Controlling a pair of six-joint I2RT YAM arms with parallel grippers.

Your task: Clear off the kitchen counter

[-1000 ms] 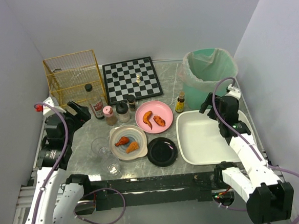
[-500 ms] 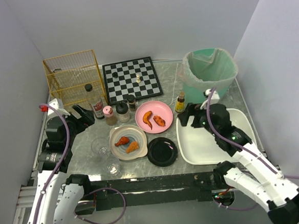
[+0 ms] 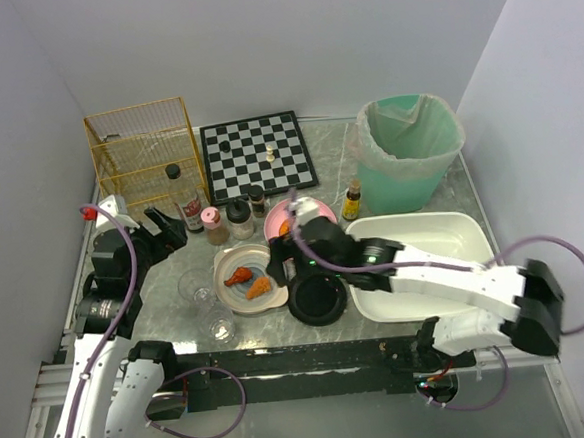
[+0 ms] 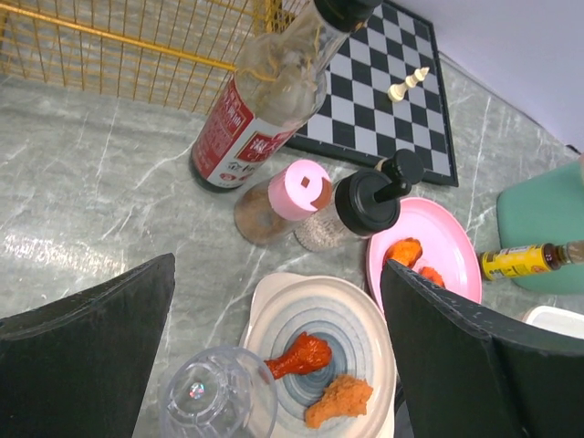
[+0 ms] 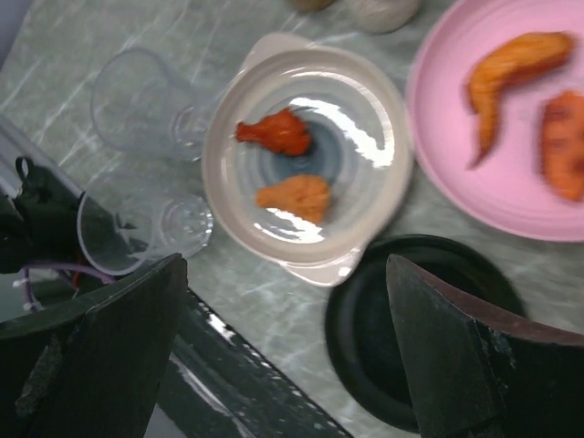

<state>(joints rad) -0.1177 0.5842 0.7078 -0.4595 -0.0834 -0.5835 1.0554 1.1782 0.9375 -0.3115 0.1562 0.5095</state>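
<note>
Kitchen counter (image 3: 330, 156) cluttered; right arm extended leftward, claw (image 3: 280, 255) released above bowl (image 3: 225, 289); left claw (image 3: 169, 228) released, raised.

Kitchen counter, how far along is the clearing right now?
Nothing looks done: the kitchen counter carries the bowl of food, pink plate, black plate, glasses and bottles, and the white tray shows none of them. In hand: nothing. The right gripper hovers open above the bowl; the left gripper is open near the bottles. Everything is left.

Plain pale lavender walls (image 3: 279, 39) enclose back, left, right; soft even light.
</note>
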